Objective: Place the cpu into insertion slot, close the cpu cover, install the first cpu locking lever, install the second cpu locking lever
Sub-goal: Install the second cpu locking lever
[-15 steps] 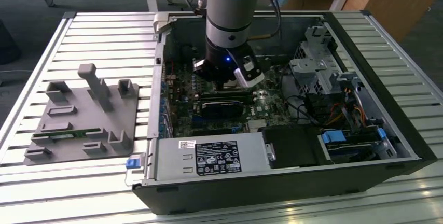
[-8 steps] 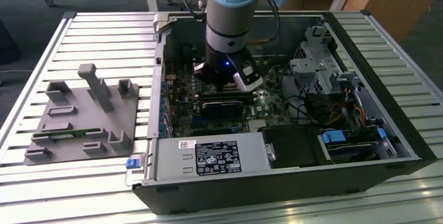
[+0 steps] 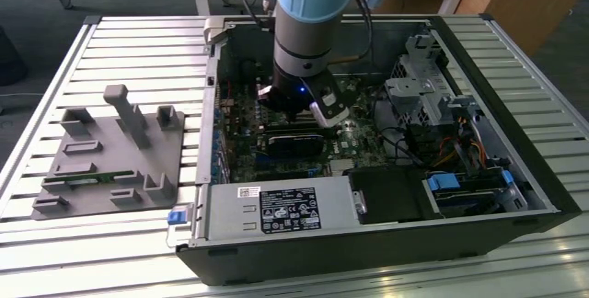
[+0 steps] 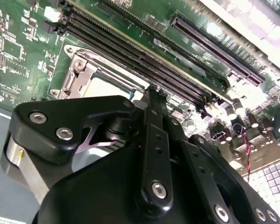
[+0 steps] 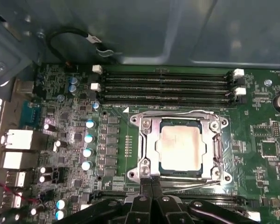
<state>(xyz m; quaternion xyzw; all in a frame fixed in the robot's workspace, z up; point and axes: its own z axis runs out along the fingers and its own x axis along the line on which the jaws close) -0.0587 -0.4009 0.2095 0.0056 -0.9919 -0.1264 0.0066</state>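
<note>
The black two-finger gripper [image 5: 151,186] is pressed shut with nothing between its fingertips, touching the thin silver metal cpu cover [image 5: 144,140] at its edge. The dull grey square cpu [image 5: 181,144] sits in the black insertion slot [image 5: 179,171], right of centre in the first wrist view, under the closed cover.

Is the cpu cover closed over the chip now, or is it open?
Closed. In the first wrist view the cpu cover lies flat around the cpu, whose top shows through its window. The gripper sits at the cover's edge.
</note>
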